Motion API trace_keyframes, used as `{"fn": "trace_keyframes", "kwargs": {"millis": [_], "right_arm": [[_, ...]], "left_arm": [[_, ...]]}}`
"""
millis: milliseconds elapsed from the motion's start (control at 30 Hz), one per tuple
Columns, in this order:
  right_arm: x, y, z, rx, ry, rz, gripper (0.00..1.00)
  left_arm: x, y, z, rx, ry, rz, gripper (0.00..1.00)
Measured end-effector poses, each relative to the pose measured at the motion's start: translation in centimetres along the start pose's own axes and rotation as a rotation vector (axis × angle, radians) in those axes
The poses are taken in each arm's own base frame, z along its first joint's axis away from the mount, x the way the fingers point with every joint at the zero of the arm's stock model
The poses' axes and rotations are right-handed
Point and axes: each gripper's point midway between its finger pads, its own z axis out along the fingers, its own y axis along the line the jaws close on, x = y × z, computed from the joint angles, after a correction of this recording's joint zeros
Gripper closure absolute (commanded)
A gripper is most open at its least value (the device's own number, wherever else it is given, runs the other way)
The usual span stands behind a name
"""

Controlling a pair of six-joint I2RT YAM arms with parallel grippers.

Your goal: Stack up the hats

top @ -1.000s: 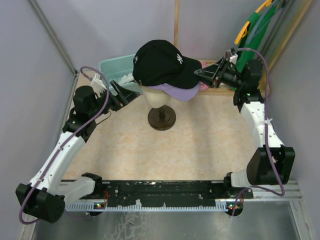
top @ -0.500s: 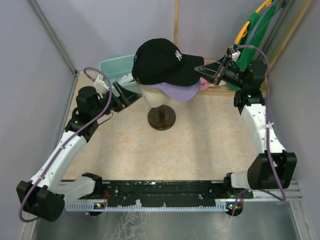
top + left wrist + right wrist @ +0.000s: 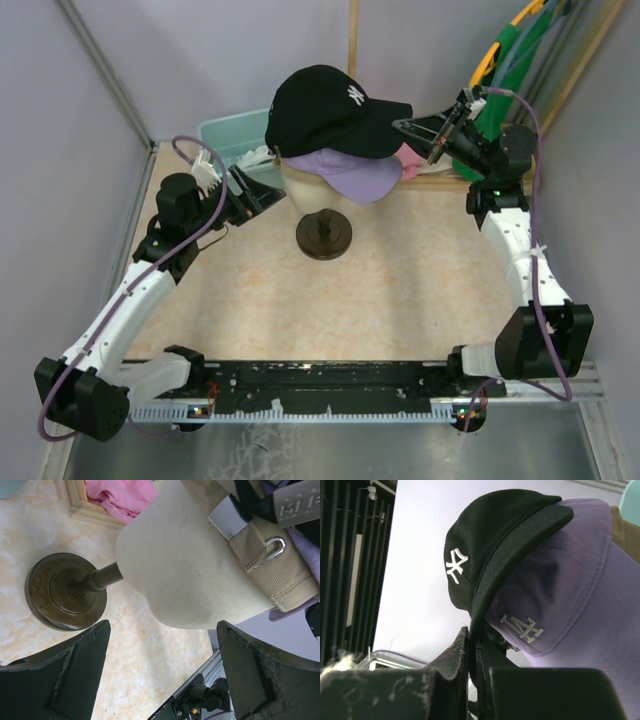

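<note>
A black cap with a white logo (image 3: 325,110) sits atop a purple cap (image 3: 350,175) on a cream mannequin head (image 3: 305,190) with a dark round base (image 3: 324,237). My right gripper (image 3: 412,128) is shut on the black cap's brim; the right wrist view shows the brim (image 3: 485,595) pinched between its jaws, with the purple cap (image 3: 570,590) below. A tan cap's back strap (image 3: 270,565) shows under the others in the left wrist view. My left gripper (image 3: 262,190) is open beside the head's left side, holding nothing. The white cap is out of view.
A teal bin (image 3: 228,135) stands at the back left. A pink cloth (image 3: 408,160) lies by a wooden frame (image 3: 450,180) at the back right, also in the left wrist view (image 3: 122,497). Green and yellow hoops (image 3: 510,50) lean in the far right corner.
My right gripper has lifted the black cap's brim up and back, raising the cap on the purple one. My left gripper has edged closer to the head.
</note>
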Motion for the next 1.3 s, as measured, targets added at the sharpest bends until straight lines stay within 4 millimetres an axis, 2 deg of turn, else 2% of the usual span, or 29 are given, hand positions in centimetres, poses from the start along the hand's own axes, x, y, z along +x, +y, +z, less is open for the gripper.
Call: {"fn": "trace_keyframes", "kwargs": {"millis": [300,400,733,1067,1300], "right_arm": [[1.5,0.5,1.8,-0.03,-0.001,0.062,1.0],[1.4,0.6,2.4,-0.035,-0.028,0.075,1.0],[0.7,3.1,1.6,-0.079,-0.145,0.095,1.0],[-0.1,-0.5,1.6,0.064,-0.196,0.221,1.0],[0.1,-1.6,1.5,0.122,-0.199,0.266,1.0]], "left_arm": [[0.4,0.6,0.1,-0.011,0.006,-0.005,0.08],[0.4,0.6,0.2,-0.012,0.006,-0.005,0.08],[0.6,0.7,0.3,-0.008,0.007,-0.003,0.08],[0.5,0.7,0.3,-0.009,0.005,-0.003,0.08],[1.0,1.4,0.4,-0.023,0.01,-0.008,0.08]]}}
